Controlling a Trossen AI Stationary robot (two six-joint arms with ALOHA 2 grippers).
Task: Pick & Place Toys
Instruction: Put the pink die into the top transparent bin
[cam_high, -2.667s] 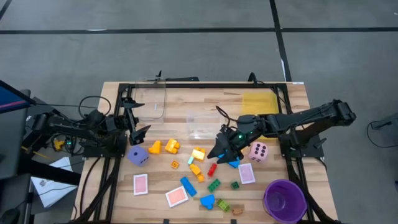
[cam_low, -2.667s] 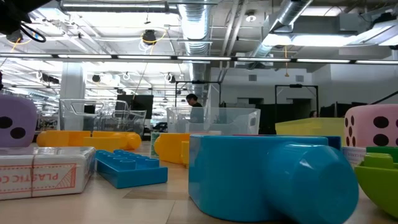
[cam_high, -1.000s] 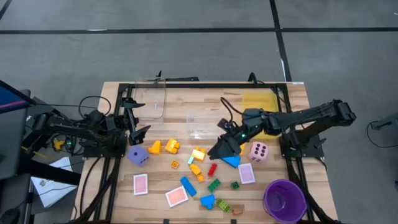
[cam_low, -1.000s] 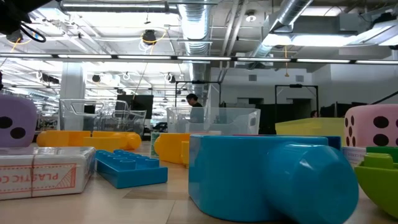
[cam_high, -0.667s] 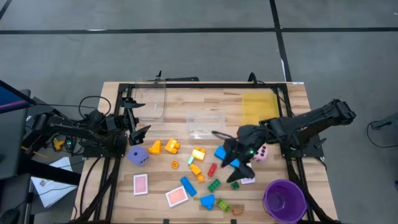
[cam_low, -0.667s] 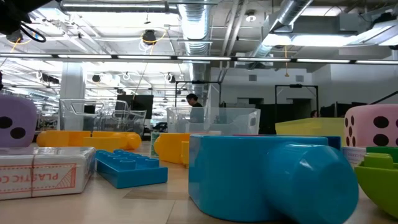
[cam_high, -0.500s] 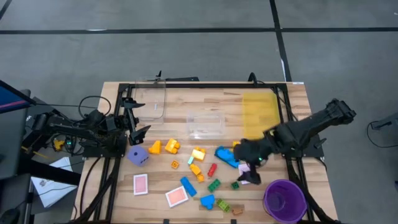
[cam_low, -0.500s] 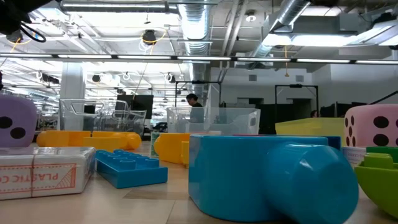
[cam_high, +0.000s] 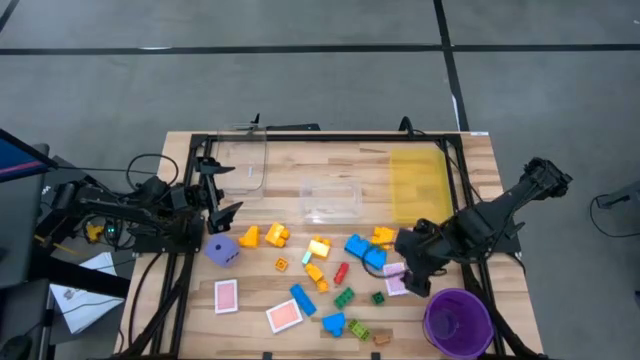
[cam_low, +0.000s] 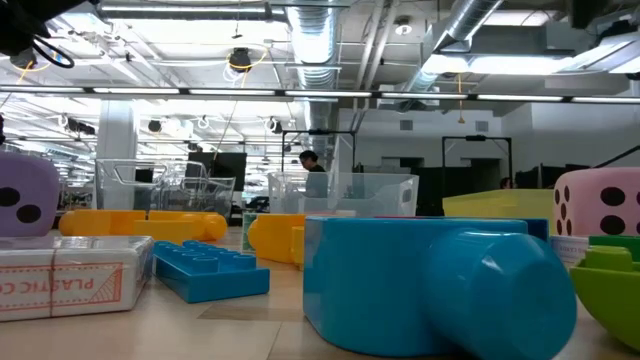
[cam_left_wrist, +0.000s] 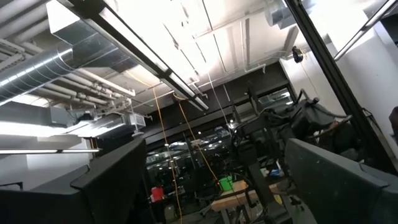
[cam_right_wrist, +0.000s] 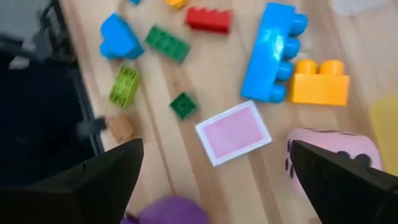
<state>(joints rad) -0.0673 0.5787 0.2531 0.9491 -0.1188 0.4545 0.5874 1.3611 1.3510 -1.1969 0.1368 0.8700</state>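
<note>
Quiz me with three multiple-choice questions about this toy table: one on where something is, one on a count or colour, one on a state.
1. Where is the purple cup?
A. table's near right corner
B. inside the clear bin
C. by the left arm

2. How many pink cards lie on the table?
A. one
B. three
C. five

3. What is the right gripper doing?
A. clamping a die
B. open, holding nothing
C. shut on a brick

Answers: 1 A, the high view shows it there. 2 B, two at left, one under the right gripper. 3 B, its wrist view shows fingers spread, nothing between.
</note>
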